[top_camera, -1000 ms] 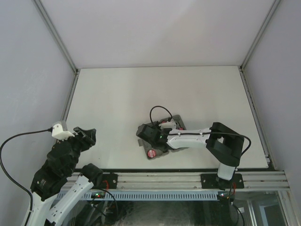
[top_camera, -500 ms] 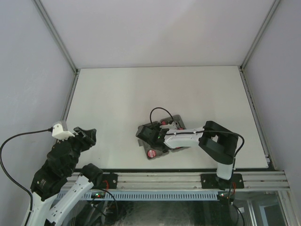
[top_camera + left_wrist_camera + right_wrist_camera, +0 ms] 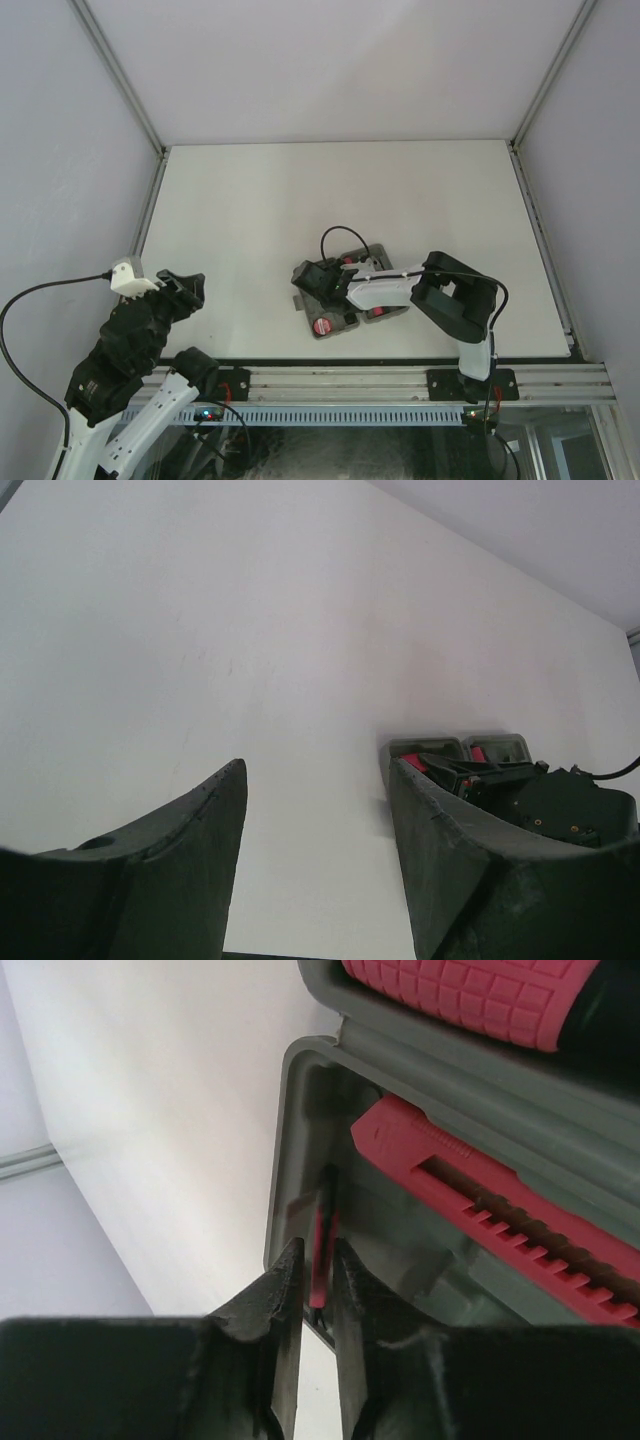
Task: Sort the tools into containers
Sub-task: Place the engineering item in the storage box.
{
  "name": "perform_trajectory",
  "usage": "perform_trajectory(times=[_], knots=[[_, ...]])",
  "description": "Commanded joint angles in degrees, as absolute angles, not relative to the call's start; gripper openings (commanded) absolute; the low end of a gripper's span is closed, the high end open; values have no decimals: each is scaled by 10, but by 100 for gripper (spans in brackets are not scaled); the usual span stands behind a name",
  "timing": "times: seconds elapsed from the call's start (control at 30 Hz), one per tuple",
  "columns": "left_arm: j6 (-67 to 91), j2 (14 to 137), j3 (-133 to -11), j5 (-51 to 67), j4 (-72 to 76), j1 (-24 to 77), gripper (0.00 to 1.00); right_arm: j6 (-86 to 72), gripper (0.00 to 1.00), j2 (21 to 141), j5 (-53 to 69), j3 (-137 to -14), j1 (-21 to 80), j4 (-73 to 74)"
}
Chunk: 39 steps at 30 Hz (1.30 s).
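The grey tool case (image 3: 285, 1150) lies open at 6 o'clock on the table (image 3: 300, 200). The right gripper (image 3: 318, 1246) is at its corner, fingers almost together around a thin red strip (image 3: 321, 1222); whether they touch it cannot be told. The left gripper (image 3: 315, 780) is spread, at 8 o'clock.
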<state>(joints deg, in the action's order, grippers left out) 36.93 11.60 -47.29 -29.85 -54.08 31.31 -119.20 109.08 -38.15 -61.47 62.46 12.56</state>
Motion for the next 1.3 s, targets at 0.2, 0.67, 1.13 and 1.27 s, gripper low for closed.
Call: perform_trajectory(times=[0.2, 0.67, 1.13, 1.27], knots=[[370, 118, -464, -306, -516, 310, 63, -1176, 41, 1094, -365, -622, 620, 84], [370, 119, -464, -304, -515, 310, 63, -1180, 54, 1034, -382, -622, 640, 165], [366, 135, -464, -297, -513, 309, 64, -1012, 53, 920, -442, -623, 681, 300], [362, 143, -462, -287, -508, 310, 64, -884, 53, 883, -437, -622, 682, 344]])
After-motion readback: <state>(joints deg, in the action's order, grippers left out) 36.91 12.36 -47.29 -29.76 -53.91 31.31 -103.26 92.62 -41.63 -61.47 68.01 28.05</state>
